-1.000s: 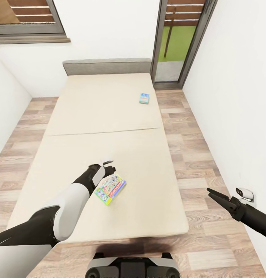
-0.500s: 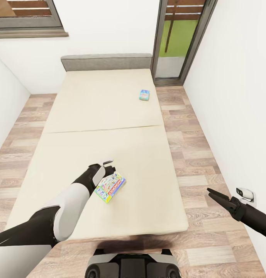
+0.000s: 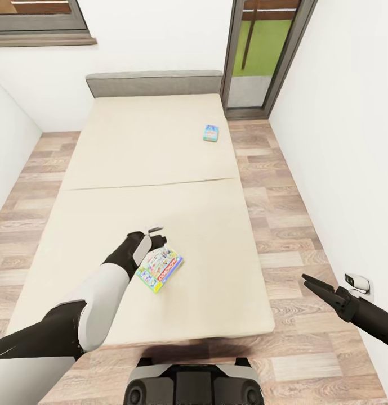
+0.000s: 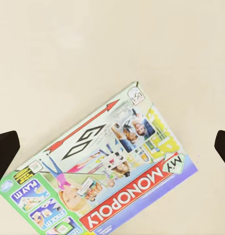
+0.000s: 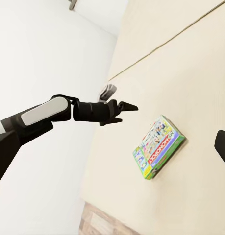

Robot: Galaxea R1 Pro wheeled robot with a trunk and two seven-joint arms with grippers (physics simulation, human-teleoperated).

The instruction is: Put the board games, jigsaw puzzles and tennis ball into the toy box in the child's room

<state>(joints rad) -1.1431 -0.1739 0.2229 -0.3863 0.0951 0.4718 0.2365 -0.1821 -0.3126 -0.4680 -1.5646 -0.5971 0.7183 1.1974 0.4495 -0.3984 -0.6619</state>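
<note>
The left gripper (image 3: 158, 236) is hovering wide open and empty above the near board game (image 3: 159, 271) on the bed (image 3: 132, 152) — lining up to grasp it; the right gripper (image 3: 313, 286) is idling open, holding nothing.

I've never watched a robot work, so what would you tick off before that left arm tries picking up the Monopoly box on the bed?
1. Left gripper open: ok, fingertips spread wide in the left wrist view.
2. Monopoly box between the fingers: ok, though it sits skewed.
3. Box flat on the bed: ok.
4. Gripper low enough to grasp: cannot tell.
5. Right gripper clear: ok, open, off the bed's side.
6. Second game box out of the way: ok, far up the mattress.
</note>
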